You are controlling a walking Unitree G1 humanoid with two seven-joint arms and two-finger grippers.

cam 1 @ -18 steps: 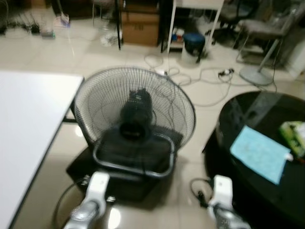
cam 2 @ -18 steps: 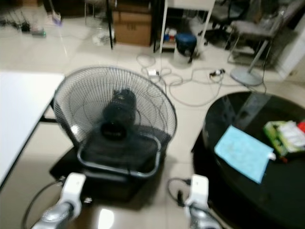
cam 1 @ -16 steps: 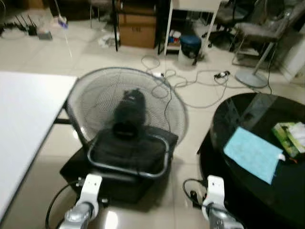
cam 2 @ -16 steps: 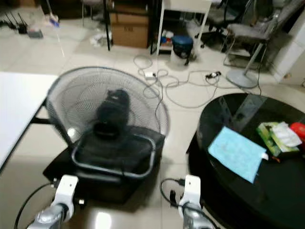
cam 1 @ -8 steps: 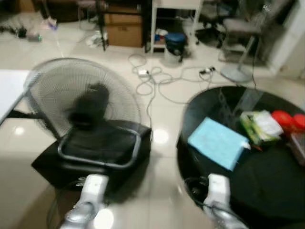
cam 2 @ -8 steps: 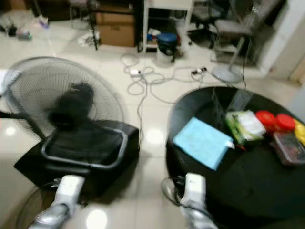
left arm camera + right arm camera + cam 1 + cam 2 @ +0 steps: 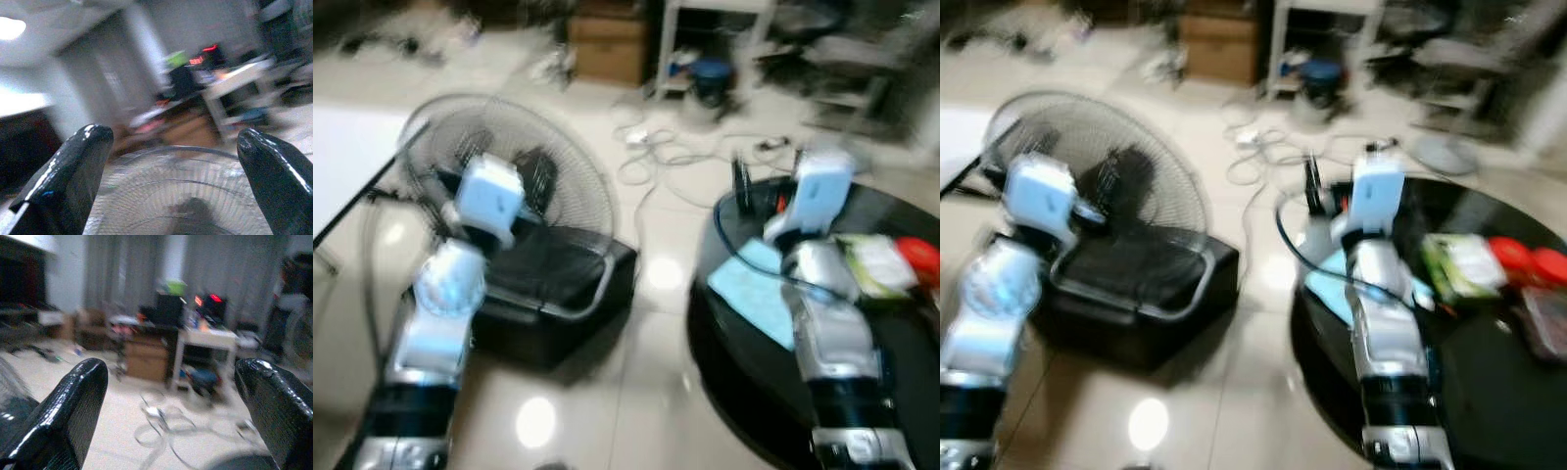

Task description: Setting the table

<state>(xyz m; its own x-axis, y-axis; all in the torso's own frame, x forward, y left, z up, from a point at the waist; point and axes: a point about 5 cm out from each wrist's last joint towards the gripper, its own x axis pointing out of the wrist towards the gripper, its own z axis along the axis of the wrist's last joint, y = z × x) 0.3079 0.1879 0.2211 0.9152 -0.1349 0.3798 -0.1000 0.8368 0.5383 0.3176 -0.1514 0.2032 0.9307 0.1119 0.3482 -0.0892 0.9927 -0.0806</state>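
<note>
Arms raised forward, left gripper (image 7: pixel 171 191) before fan (image 7: pixel 499 186); right gripper (image 7: pixel 166 416) over black table (image 7: pixel 901 392); fingers spread, empty

Glossy tiled floor (image 7: pixel 656 323), tangled cables (image 7: pixel 656 157)

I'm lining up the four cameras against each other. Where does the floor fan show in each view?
Left eye view: the floor fan is upper left, behind the raised left arm.
Right eye view: upper left, partly behind the left arm.
Left wrist view: its grille lies low between the two fingers.
Right wrist view: a blurred edge of it shows low at the far left.
Shared landmark: the cardboard box.
</note>
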